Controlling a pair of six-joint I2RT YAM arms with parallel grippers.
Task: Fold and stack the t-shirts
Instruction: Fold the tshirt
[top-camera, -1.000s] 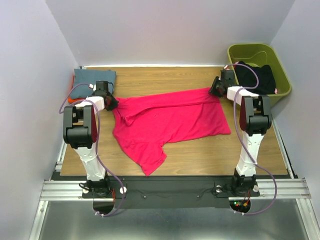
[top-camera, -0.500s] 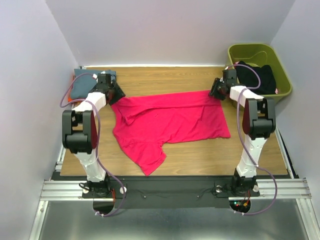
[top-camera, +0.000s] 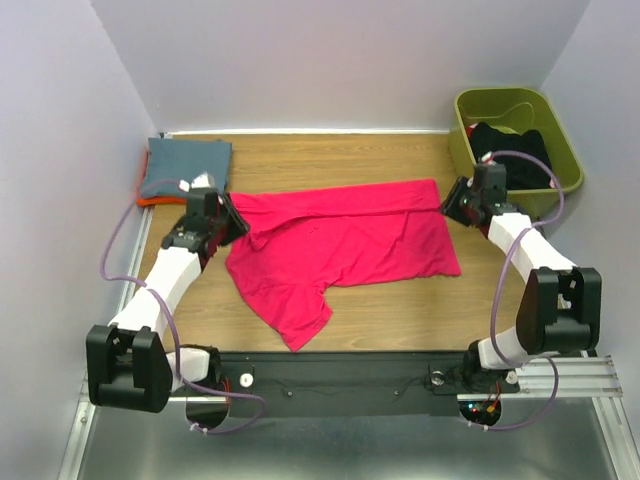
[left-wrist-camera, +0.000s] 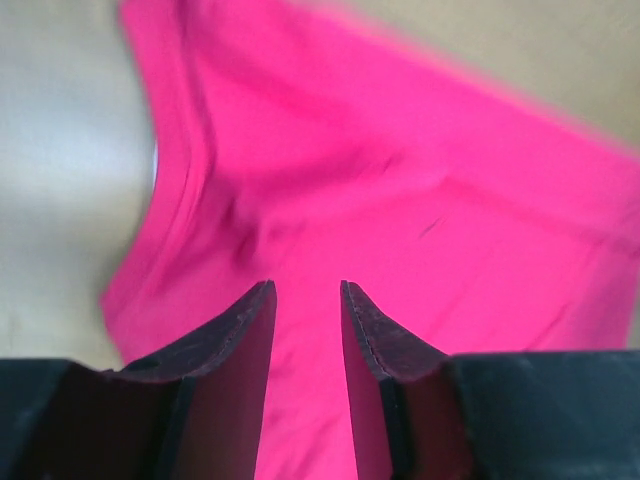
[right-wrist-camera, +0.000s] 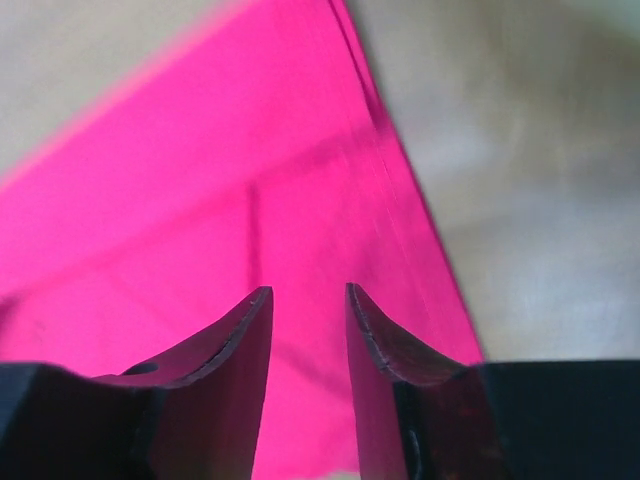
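The magenta-pink shirt (top-camera: 340, 245) lies spread flat on the surface (top-camera: 330, 155), its long far edge running between the two arms, probably so each can take one end for a fold. The left tool (left-wrist-camera: 305, 290) and right tool (right-wrist-camera: 308, 292) hang low over opposite corners, released (jaws narrowly parted, nothing pinched), forearms angled inward

Overhead from behind, wrists close over shirt (top-camera: 345, 240)
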